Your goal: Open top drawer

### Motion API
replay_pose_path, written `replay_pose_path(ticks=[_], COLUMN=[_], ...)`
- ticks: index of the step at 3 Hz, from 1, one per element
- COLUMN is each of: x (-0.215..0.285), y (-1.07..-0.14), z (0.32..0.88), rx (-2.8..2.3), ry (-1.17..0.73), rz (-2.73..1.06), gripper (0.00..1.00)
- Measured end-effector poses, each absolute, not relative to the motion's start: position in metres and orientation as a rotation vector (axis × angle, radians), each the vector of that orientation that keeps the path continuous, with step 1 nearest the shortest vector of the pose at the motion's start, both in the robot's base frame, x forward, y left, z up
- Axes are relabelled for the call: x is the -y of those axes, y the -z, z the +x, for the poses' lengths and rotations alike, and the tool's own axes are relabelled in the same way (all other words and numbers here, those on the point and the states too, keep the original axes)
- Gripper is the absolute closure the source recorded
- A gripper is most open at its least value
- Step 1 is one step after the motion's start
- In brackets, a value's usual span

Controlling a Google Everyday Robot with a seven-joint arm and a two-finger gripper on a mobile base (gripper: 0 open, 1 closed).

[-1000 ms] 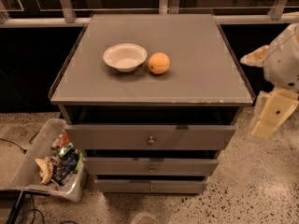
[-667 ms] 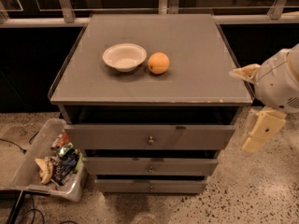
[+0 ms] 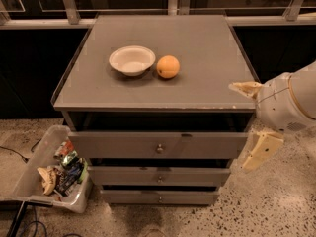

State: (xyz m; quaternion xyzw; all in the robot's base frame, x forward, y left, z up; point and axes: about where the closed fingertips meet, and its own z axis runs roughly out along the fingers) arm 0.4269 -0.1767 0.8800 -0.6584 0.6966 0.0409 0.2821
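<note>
The top drawer (image 3: pixel 123 145) is the widest grey front under the cabinet top, with a small round metal knob (image 3: pixel 159 147) at its centre. A dark gap shows above the front; its interior is not visible. My gripper (image 3: pixel 253 119) is at the cabinet's right front corner, to the right of the drawer front. It is open and empty: one cream finger (image 3: pixel 246 88) lies over the top's corner, the other (image 3: pixel 260 150) hangs beside the drawer's right end. It is well away from the knob.
A white bowl (image 3: pixel 132 59) and an orange (image 3: pixel 168 66) sit on the grey cabinet top (image 3: pixel 207 48). Two narrower drawers (image 3: pixel 159 176) lie below. A clear bin (image 3: pixel 19 184) of wrappers stands on the speckled floor at the left. A railing runs behind.
My gripper and arm have moved left, from well right of the cabinet to its right front corner. The drawers, bowl and orange have not moved.
</note>
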Motion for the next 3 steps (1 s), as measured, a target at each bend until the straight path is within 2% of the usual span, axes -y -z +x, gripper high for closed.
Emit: replay_pose_path(ticks=[3], x=[0.146], y=[-0.784], z=[0.443], rx=[-1.924], ry=[-0.196], rz=[-1.747], gripper=[0.00])
